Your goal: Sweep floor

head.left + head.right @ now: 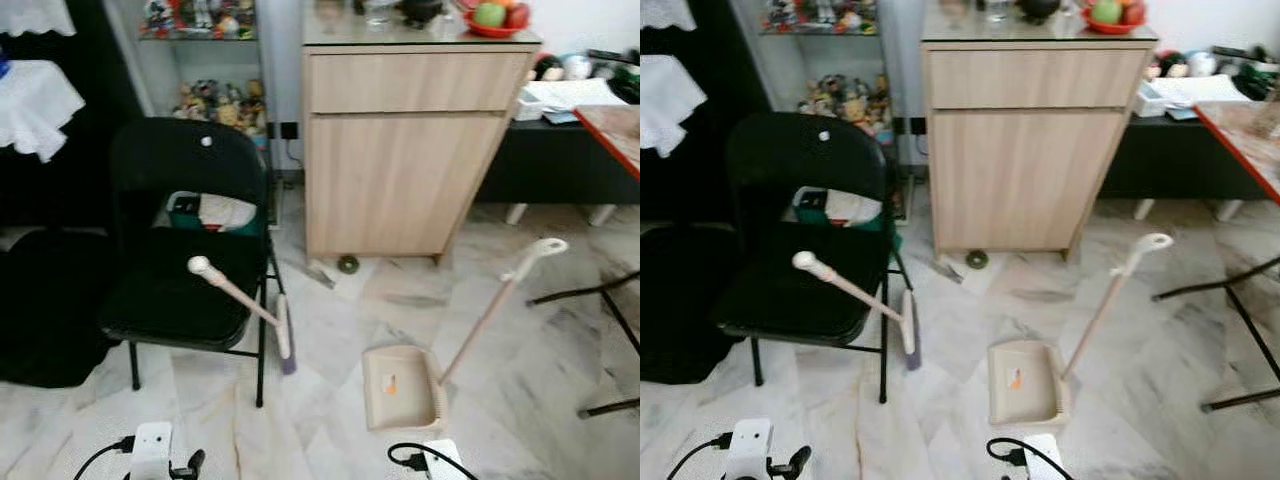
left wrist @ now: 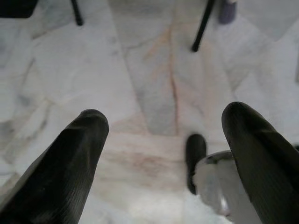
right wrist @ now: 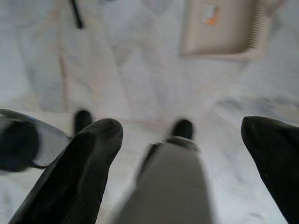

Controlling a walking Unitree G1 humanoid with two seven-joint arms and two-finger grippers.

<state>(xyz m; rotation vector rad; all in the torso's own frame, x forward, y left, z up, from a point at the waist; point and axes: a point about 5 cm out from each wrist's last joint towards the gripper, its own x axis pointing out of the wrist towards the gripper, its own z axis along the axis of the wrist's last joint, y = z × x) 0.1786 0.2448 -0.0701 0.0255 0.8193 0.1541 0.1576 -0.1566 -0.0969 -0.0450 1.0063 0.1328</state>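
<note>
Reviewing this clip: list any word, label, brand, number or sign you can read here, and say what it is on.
No text can be read in these pictures.
Dustpan: a small orange sticker on its pan, too small and blurred to read.
Package on the floor behind the black folding chair: white and teal with dark marks, illegible.
Papers on the low table at the right: any print is too small to read.

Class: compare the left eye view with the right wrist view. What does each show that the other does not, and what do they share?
Left eye view alone: the seat and back of the black folding chair, the pink-handled broom leaning on it, the light wooden cabinet.

Right wrist view alone: the right end effector, its black fingers spread open.

Shared: the beige plastic dustpan and pale marble floor.
</note>
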